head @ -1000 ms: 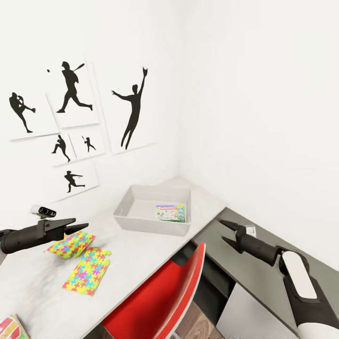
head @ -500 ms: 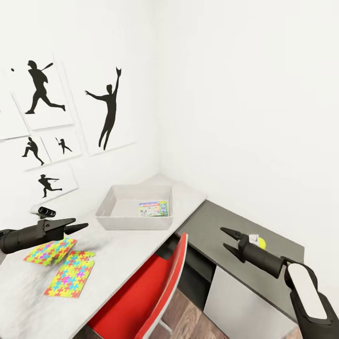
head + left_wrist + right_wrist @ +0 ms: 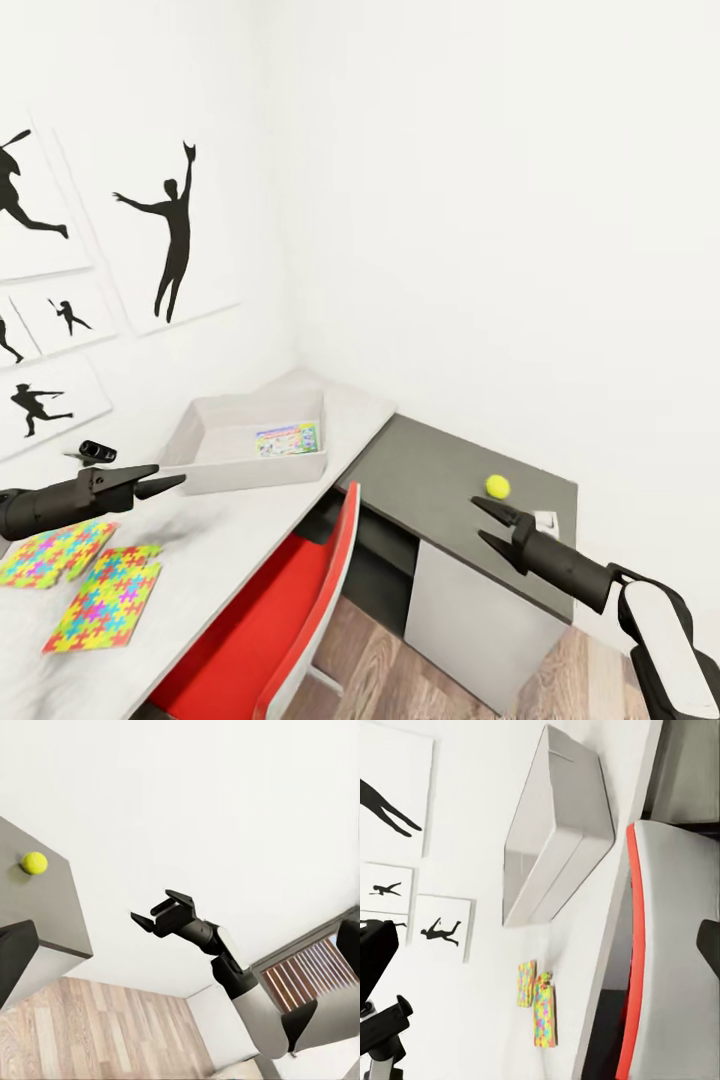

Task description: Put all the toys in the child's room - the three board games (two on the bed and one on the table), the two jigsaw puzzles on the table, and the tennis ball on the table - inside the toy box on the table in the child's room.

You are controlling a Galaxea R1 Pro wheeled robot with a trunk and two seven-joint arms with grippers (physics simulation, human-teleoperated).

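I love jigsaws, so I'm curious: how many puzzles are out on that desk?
2. Both lie flat on the pale desk, side by side: one puzzle nearer the wall, the other puzzle nearer the desk's front edge. More could lie beyond the picture's edge.

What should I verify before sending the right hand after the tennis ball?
1. Right hand open and empty: ok, its fingers are spread with nothing between them.
2. Tennis ball at rest on the dark grey desk section: ok, well away from the fingertips, untouched.
3. Path to the ball: ok, nothing lies between; a small white item sits beside the hand.
4. Toy box has room: ok, one board game lies flat inside.
5. Left hand out of the way: ok, over the pale top near the jigsaw puzzles.
6. Ball's firmness: cannot tell.
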